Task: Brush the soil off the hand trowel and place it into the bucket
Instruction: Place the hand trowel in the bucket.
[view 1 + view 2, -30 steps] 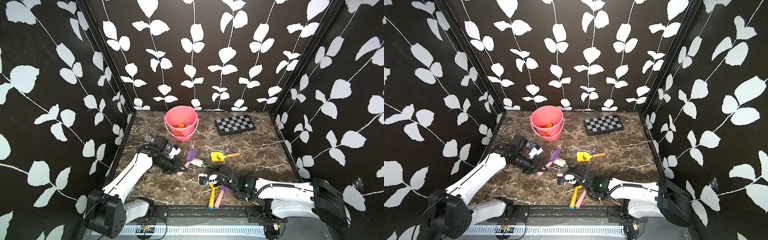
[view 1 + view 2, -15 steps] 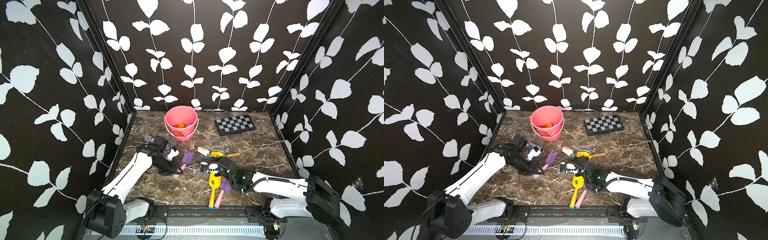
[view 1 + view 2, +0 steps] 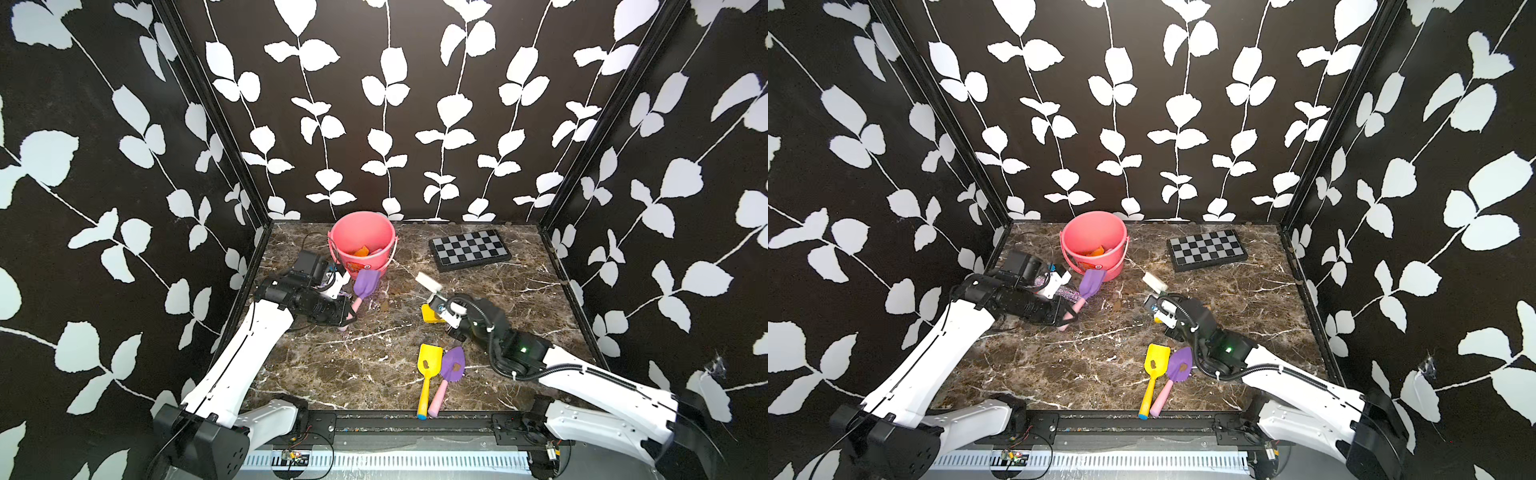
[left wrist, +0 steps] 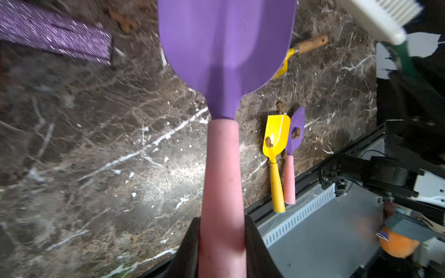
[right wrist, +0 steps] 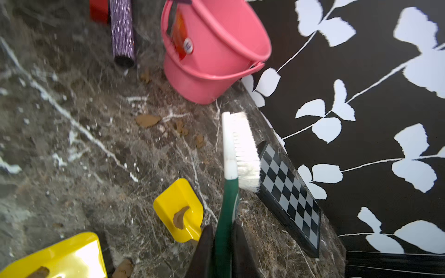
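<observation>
My left gripper (image 4: 222, 240) is shut on the pink handle of a purple hand trowel (image 4: 226, 48). Its blade (image 3: 365, 282) hangs just in front of the pink bucket (image 3: 338, 232), tilted up toward it, and looks clean in the left wrist view. My right gripper (image 5: 224, 240) is shut on the green handle of a white-bristled brush (image 5: 240, 149). The brush head (image 3: 428, 281) sits right of the trowel, apart from it. Brown soil lumps (image 5: 147, 120) lie on the marble between the bucket (image 5: 216, 48) and the brush.
A yellow trowel (image 3: 428, 365) and a purple one (image 3: 453, 365) lie at the front, each with a soil lump. A small yellow scoop (image 5: 179, 204) lies under my right gripper. A chessboard (image 3: 469, 249) sits back right and a glittery purple tube (image 3: 1067, 293) by my left wrist.
My left gripper has carried the purple trowel back and left toward the bucket. My right gripper has swung the brush off the trowel, back and to the right.
</observation>
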